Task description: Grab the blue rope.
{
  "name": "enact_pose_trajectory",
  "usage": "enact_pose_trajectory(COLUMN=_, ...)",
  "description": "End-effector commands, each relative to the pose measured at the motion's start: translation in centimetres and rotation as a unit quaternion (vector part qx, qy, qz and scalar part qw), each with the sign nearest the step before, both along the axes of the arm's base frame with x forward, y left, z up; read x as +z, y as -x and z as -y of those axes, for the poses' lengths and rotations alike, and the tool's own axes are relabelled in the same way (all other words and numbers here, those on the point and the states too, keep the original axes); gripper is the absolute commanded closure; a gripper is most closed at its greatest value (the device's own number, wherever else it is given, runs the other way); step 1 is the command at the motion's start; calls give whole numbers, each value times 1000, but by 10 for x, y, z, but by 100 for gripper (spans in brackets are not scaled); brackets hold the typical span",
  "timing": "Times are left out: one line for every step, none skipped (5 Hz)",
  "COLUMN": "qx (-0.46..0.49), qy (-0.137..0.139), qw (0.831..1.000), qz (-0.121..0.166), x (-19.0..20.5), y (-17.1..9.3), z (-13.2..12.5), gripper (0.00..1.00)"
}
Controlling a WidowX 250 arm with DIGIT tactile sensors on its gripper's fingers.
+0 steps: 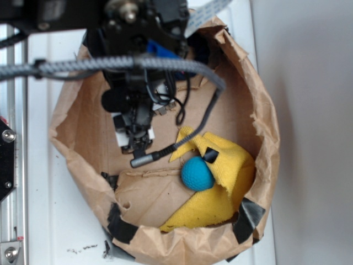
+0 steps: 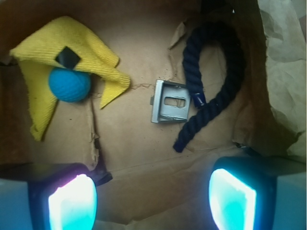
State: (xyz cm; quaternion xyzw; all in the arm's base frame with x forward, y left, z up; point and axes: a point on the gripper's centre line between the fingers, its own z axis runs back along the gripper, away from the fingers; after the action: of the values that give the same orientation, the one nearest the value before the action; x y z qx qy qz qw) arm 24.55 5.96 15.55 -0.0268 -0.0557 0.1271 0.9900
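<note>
brown paper is all around you: you are working inside a crumpled paper bag (image 2: 283, 72). look through the wrist view. the blue rope (image 2: 218, 81) lies on the bag floor, up at about one o'clock from the middle. it is bent like a hook. one end with a bright blue band touches the right edge of the metal clip (image 2: 169, 101). the other end points down toward seven o'clock, close to your right finger.

your gripper (image 2: 153, 199) is wide open and holds nothing. both fingers (image 2: 72, 203) glow at the bottom, at seven and five o'clock. the rope is not between them yet; it sits above the gap and a bit to the right.

to do this step well, i think you should slide toward one o'clock until the straight lower part of the rope sits in the middle of the gap. pick that part, though it is close to the clip. turn the fingers so they cross the rope, not run along it. then go straight down and squeeze.

watch the bag wall at three o'clock; it is close and could catch a finger. leave the turquoise ball (image 2: 70, 85) and the yellow cloth (image 2: 41, 48) alone, over at ten o'clock. in the outside view the arm hides most of the rope.
</note>
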Motion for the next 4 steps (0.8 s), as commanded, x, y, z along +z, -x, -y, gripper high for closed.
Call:
enact_pose_trajectory(qx=8, qy=-7, qw=1000, qz=25, x=17, y=-3, z=-7, gripper=0)
enact_pose_trajectory(qx=8, qy=-7, qw=1000, qz=25, x=17, y=-3, z=-7, gripper=0)
enact_pose_trajectory(qx=41, qy=-6, qw=998, qz=56, x=-1, y=-23, z=-15, gripper=0)
enact_pose_trajectory(qx=36, qy=-29, qw=997, qz=66, x=-28, y=-52, z=-18, gripper=0)
